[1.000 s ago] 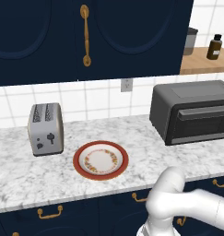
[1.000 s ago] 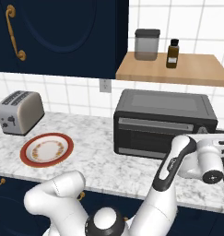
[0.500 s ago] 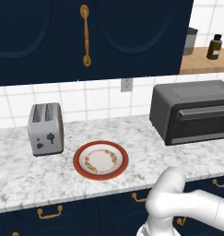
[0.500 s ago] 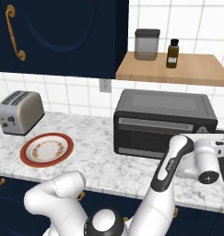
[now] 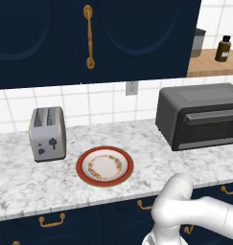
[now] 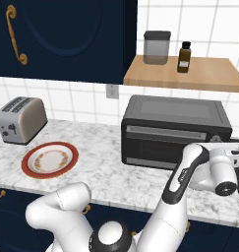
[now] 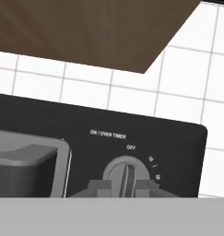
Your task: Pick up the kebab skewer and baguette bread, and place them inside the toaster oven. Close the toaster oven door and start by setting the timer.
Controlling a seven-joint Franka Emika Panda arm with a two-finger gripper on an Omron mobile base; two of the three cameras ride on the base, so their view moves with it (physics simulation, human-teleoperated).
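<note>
The boxy dark grey toaster oven [image 6: 172,133] sits on the speckled marble counter [image 5: 22,177], its glass toaster oven door [image 6: 165,145] shut. The gripper [image 7: 124,186] has its 2 dark fingertips apart in front of the round ridged timer knob [image 7: 126,173]. A red-rimmed round plate [image 5: 104,166] lies beside a brushed silver toaster [image 5: 47,133].

My wrist and pincer [image 7: 125,190] drawn a little nearer the right end of the toaster oven [image 6: 172,129], jaws open just before its timer knob [image 7: 126,175], forearm slightly lower
</note>
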